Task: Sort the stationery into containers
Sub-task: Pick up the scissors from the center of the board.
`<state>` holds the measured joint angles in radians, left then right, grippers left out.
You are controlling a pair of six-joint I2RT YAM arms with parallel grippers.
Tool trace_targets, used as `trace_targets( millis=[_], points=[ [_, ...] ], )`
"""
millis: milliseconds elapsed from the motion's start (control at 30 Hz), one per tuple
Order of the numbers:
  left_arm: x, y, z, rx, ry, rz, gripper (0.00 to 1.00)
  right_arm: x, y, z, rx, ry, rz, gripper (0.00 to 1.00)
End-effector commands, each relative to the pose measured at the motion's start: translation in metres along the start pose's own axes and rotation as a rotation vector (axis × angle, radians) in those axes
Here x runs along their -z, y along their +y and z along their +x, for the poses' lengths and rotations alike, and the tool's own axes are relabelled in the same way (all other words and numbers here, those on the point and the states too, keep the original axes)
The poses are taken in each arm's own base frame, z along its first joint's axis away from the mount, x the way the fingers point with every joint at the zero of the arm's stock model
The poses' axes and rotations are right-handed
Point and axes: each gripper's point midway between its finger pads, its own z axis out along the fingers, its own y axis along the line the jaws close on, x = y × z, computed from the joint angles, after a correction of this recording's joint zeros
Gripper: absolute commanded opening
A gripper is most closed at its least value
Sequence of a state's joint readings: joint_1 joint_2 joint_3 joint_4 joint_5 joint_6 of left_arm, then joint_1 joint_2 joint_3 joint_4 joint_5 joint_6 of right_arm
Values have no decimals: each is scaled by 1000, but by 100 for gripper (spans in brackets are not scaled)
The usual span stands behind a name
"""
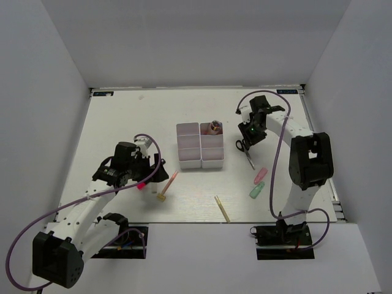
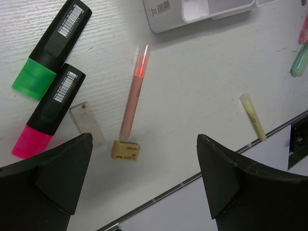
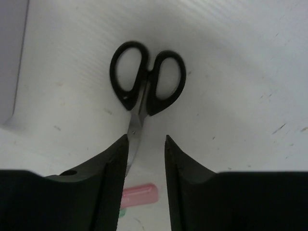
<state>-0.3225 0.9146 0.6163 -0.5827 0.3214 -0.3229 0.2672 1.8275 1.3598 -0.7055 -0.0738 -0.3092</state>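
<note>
The white containers [image 1: 199,146] stand mid-table, and their near corner [image 2: 192,12] shows in the left wrist view. Black-handled scissors [image 1: 245,149] lie flat to their right. My right gripper [image 3: 147,139] hovers over the scissors [image 3: 147,82] with its jaws a narrow gap apart; the blade runs beside the left finger and bare table shows between the fingers. My left gripper [image 2: 144,138] is wide open above the table, just short of the tan piece [image 2: 126,150] and the pink pencil [image 2: 134,91]. Green [image 2: 50,48] and magenta [image 2: 48,115] markers lie to their left.
A pink marker [image 1: 261,174] and a mint-green marker [image 1: 256,190] lie near the right arm. A tan pencil [image 1: 221,208] rests by the table's front edge. One back bin holds a small pinkish item [image 1: 214,127]. A clear strip [image 2: 86,122] lies beside the magenta marker.
</note>
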Motion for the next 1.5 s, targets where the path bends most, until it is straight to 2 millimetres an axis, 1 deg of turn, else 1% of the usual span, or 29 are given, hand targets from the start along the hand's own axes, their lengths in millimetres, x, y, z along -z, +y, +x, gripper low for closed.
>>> trace_targets(
  millis=[0, 33, 67, 133, 167, 200, 233, 267, 367, 467, 500, 700, 967, 1100, 1167, 1233, 1300, 1333, 1367, 1433, 1467],
  points=[
    [2, -1, -8, -12, -21, -3, 100, -4, -17, -37, -43, -110, 35, 41],
    [2, -1, -9, -13, -23, -6, 100, -12, -22, -37, -54, -101, 39, 46],
    [2, -1, -7, -13, -13, -5, 100, -12, -27, -38, -64, -108, 45, 46],
    [1, 0, -9, -11, -20, -6, 100, -18, -30, -44, -64, -117, 42, 46],
    [1, 0, -6, -10, -8, -6, 100, -19, -34, -45, -70, -124, 49, 46],
    [1, 0, -7, -11, -11, -7, 100, -23, -34, -45, -73, -121, 49, 46],
    [0, 0, -6, -10, -7, -7, 100, -23, -39, -53, -76, -144, 61, 44],
    [1, 0, -8, -12, -11, -6, 100, -27, -41, -51, -79, -136, 65, 44],
    [0, 2, -6, -11, -7, -14, 100, -33, -49, -53, -93, -137, 81, 37],
    [0, 1, -6, -11, -3, -11, 100, -40, -52, -51, -101, -120, 77, 32],
    [0, 1, -7, -10, -6, -11, 100, -39, -53, -51, -104, -119, 75, 32],
    [-1, 1, -6, -10, -2, -11, 100, -54, -49, -37, -105, -67, 46, 30],
    [0, 2, -6, -12, 0, -13, 100, -65, -45, -22, -109, -24, 14, 27],
    [0, 1, -7, -13, -7, -9, 100, -70, -43, -14, -117, 3, -3, 20],
    [0, 1, -7, -13, -5, -12, 100, -71, -41, -11, -124, 15, -20, 11],
    [0, 2, -5, -11, -1, -14, 100, -70, -39, -10, -124, 17, -31, 0],
    [1, 1, -7, -14, -7, -14, 100, -66, -39, -11, -127, 9, -39, 0],
    [0, 2, -7, -14, -8, -15, 100, -59, -40, -18, -127, -18, -38, 0],
    [1, 2, -7, -14, -8, -15, 100, -56, -40, -20, -122, -28, -38, 0],
    [1, 1, -7, -15, -10, -13, 100, -39, -40, -33, -80, -81, -44, 0],
    [1, 2, -7, -15, -10, -16, 100, -19, -37, -44, -59, -125, -35, 0]
  ],
)
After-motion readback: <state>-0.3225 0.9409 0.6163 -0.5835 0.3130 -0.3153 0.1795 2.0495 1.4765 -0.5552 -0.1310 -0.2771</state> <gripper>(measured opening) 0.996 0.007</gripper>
